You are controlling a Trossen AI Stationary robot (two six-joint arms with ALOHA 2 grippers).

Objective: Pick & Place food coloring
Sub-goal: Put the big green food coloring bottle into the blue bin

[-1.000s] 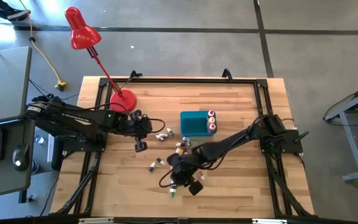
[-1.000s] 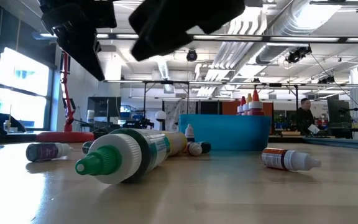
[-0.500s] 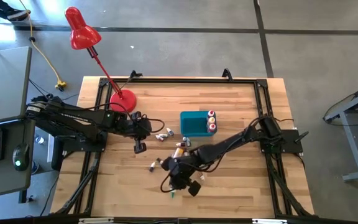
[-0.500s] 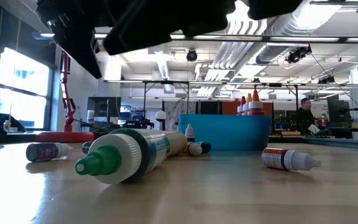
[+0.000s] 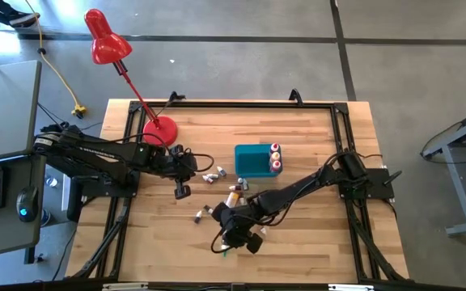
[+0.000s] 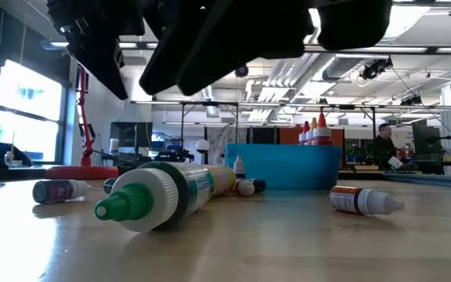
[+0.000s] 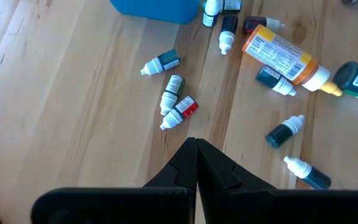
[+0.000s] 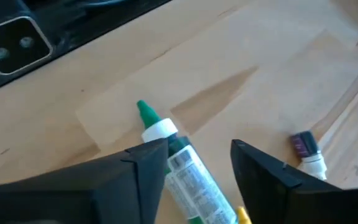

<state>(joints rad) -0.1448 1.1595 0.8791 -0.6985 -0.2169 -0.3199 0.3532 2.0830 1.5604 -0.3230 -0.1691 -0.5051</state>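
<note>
My right end effector [image 8: 194, 163] has slid over the green-tipped tube [image 8: 182, 162], fingers now wide either side, unclosed; a grasp looks close. Left end effector [image 7: 196, 163] waits shut.

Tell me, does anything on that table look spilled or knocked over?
Nothing has spilled. Most little food coloring bottles lie on their sides, scattered over the wooden table, while only a few stand upright in the blue bin. The green-tipped tube also lies flat.

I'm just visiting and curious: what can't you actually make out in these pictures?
- Inside of the blue bin: low view, its own wall hides it.
- Green-tipped bottle: right wrist view, lower body cut off by the edge and one finger.
- Bottle labels: high view, too small.
</note>
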